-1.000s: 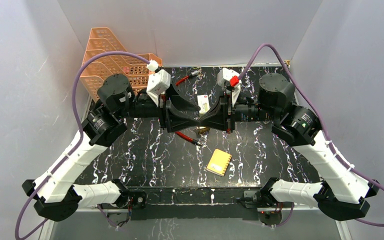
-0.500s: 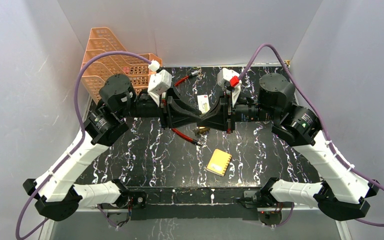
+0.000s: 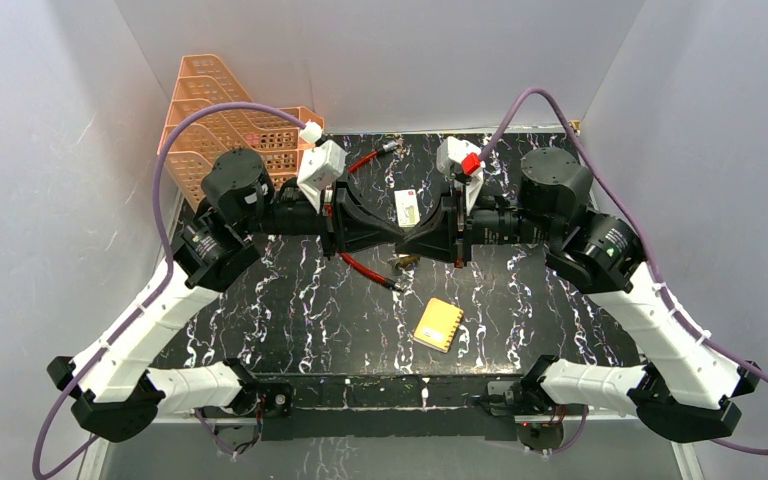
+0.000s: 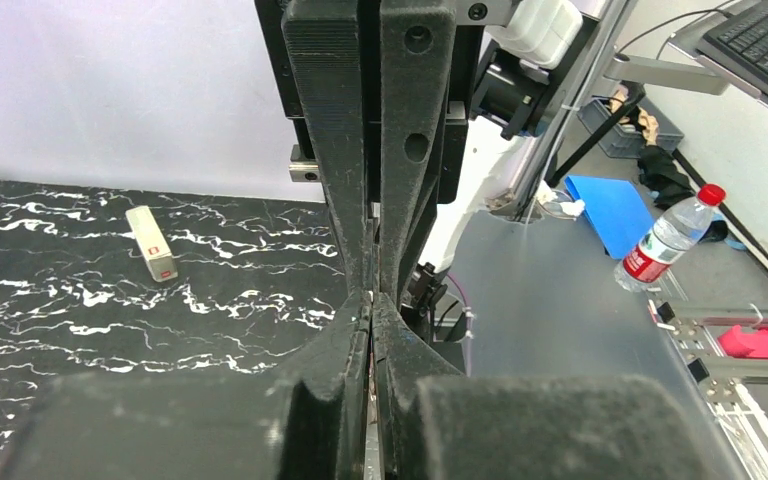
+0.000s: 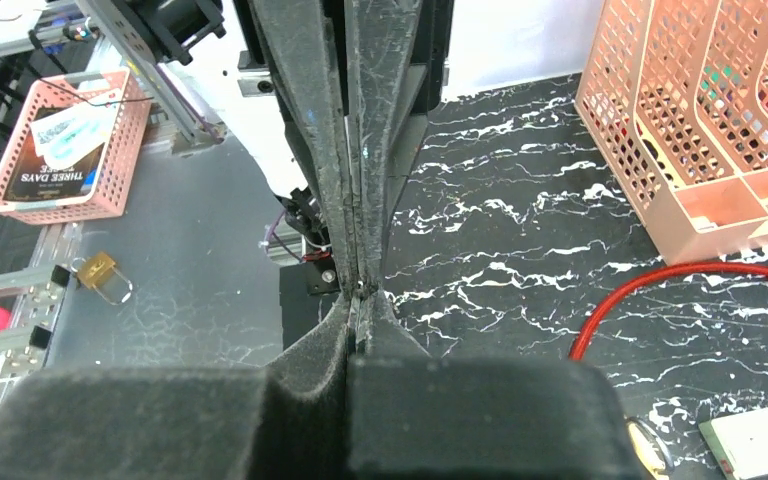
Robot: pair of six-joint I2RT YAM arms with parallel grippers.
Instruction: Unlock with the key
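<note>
Overhead, the 2 arms reach toward each other above the middle of the black marbled table (image 3: 290, 310), and the left gripper (image 3: 396, 237) and right gripper (image 3: 410, 238) meet tip to tip. Both wrist views show each claw with its fingers pressed together, leaving only a hairline seam. The key cannot be picked out for certain. A small pale sliver (image 5: 362, 290) shows where the 4 fingertips come together, but I cannot tell whether that is it, or which claw pinches it. On the table just below the meeting point lies the brass padlock (image 3: 404, 262), with the red cable (image 3: 365, 268) beside it. A yellow pad (image 3: 438, 324) lies nearer the bases, a small white box (image 3: 407, 208) farther back, and an orange rack (image 3: 215, 115) stands at the far left.
</note>
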